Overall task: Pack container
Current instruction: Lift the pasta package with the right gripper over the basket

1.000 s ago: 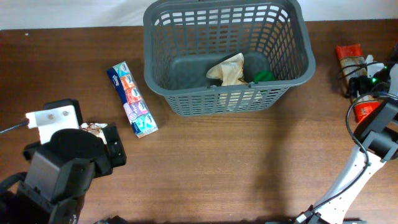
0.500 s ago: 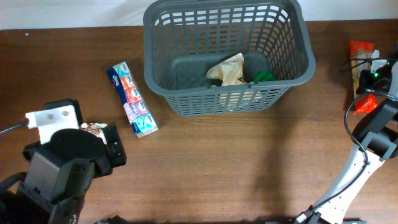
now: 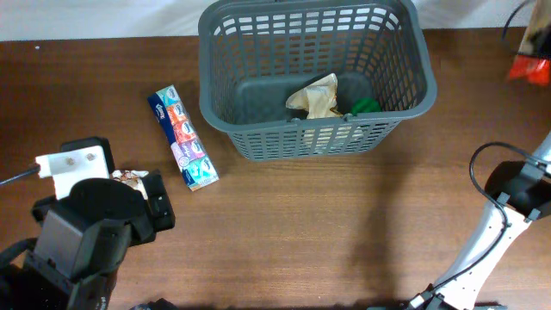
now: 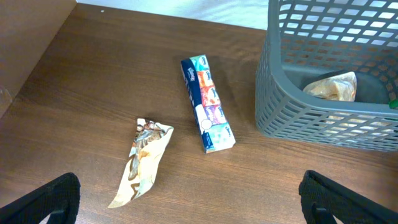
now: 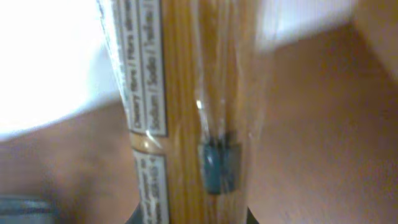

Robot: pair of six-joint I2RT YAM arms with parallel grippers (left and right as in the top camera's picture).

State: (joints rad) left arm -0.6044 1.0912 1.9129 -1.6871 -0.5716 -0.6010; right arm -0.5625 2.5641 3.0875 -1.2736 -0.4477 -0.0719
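Left pincer (image 4: 189, 194): we see its two fingers at the lower corners of the left wrist view, spread wide, with the near end of the snack wrapper on the table (image 3: 327, 224) showing between them.
Right pincer (image 5: 189, 213): we read it as closed on the spaghetti pack (image 5: 186, 93). The pack rises from between the dark finger bases at the lower edge of the right wrist view and fills the middle of that view.
Spaghetti pack, detail: a clear wrapper over yellow strands, with a printed nutrition panel along its left side. In the overhead view it shows only as a red-orange blur at the far right edge, above the right arm.
Shopping basket (image 3: 314, 138): dark grey with lattice sides, standing upright on the table. It lies ahead and to the right of the left pincer, well apart from it, and off to the left of the right pincer.
Basket contents: we note a crumpled tan packet (image 3: 317, 96) on the floor, and just beside it a small green item (image 3: 365, 106) against the front wall.
Tissue multipack (image 3: 182, 138): lying flat straight ahead of the left pincer, near the basket's left wall but apart from it.
Snack wrapper (image 4: 144, 158): flattened on the table ahead of the left pincer, slightly to its left, nearer than the tissue multipack and not touched by either finger.
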